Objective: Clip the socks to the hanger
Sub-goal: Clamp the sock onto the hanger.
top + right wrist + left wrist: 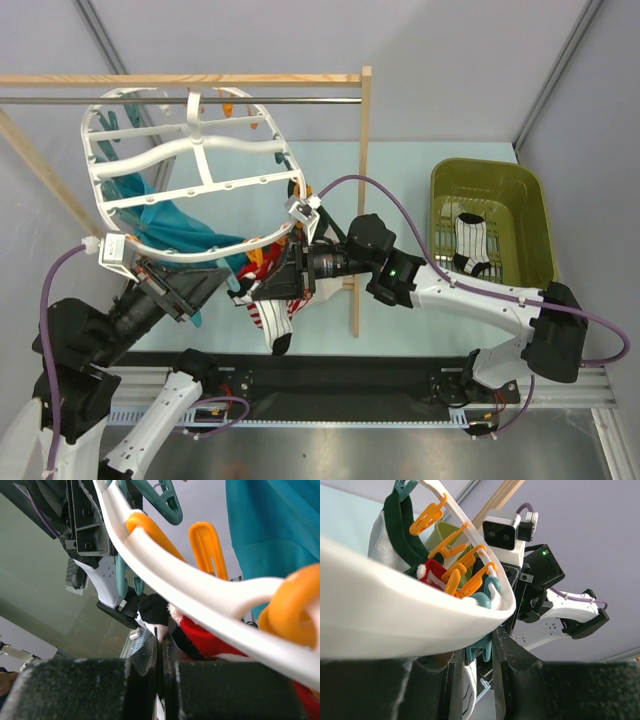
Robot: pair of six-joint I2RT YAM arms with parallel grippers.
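Note:
The white oval hanger [160, 150] hangs from the rod, with orange and teal clips along its near rim [395, 620]. My left gripper [195, 290] is under that rim. Its fingers [507, 670] close round a teal clip [482, 647]. My right gripper [275, 280] is shut on a white sock with thin black stripes and a black toe [275, 325]. It pinches the sock's black-and-white edge [152, 612] just below the rim [200, 600]. A red-and-white sock [205, 637] hangs beside it. Another striped sock [470, 245] lies in the green bin.
A green bin [530, 200] stands at the right. The wooden rack post [362, 200] rises just behind my right arm, under the metal rod [280, 100]. A teal cloth [165, 225] and a dark green-and-white garment [400, 530] hang from the hanger.

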